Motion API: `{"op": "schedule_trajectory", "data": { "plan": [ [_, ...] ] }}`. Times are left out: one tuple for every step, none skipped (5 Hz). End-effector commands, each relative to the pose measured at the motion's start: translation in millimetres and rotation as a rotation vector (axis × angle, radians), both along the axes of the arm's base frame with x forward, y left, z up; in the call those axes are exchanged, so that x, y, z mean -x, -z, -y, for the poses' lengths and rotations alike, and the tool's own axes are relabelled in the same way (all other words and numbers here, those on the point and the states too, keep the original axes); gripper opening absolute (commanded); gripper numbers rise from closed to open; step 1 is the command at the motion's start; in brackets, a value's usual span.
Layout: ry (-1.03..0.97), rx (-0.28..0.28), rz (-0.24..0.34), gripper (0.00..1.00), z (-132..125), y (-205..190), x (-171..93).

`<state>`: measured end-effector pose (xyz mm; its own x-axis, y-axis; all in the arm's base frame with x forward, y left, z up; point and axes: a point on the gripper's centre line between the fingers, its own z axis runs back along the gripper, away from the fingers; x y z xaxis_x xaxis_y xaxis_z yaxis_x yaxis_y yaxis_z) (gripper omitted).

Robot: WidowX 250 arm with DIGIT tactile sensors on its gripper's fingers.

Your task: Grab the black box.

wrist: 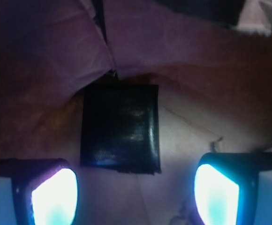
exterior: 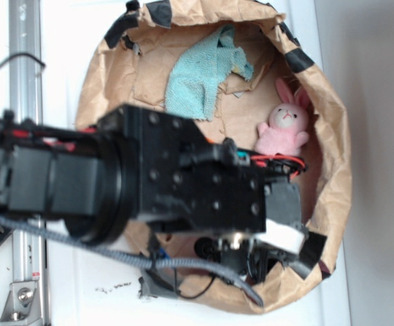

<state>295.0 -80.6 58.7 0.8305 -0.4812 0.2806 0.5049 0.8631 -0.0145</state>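
Wrist view: the tool (wrist: 135,194) has its two fingers spread wide apart, their glowing pads (wrist: 54,197) at the lower left and lower right, with nothing between them. The black box (wrist: 120,127) lies just ahead of the gap, a little nearer the left finger, resting flat on the brown paper floor (wrist: 197,126); no finger touches it. Its glossy top catches faint highlights. Behind it the crumpled paper rises in folds, with a dark seam running up from the box's far edge.

In the exterior view the arm (exterior: 176,180) reaches from the left across the white worktop (exterior: 68,54) and hangs over the lower part of the brown paper wall (exterior: 333,136), a ring patched with black tape strips (exterior: 299,60). The arm's body hides the tool and the box here. A pink plush bunny (exterior: 284,129) sits upright near the right inside of the ring, just beyond the arm. A teal cloth (exterior: 200,71) lies crumpled toward the top of the enclosure, well apart from the bunny.
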Motion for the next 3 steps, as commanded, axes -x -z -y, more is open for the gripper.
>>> {"op": "schedule_trajectory", "data": {
  "plan": [
    [0.024,0.033,0.020,1.00,23.8,6.8,-10.7],
    [0.013,0.026,0.024,1.00,18.0,12.7,-17.9],
    [-0.028,0.033,0.066,1.00,0.7,9.7,-35.0]
  ]
}}
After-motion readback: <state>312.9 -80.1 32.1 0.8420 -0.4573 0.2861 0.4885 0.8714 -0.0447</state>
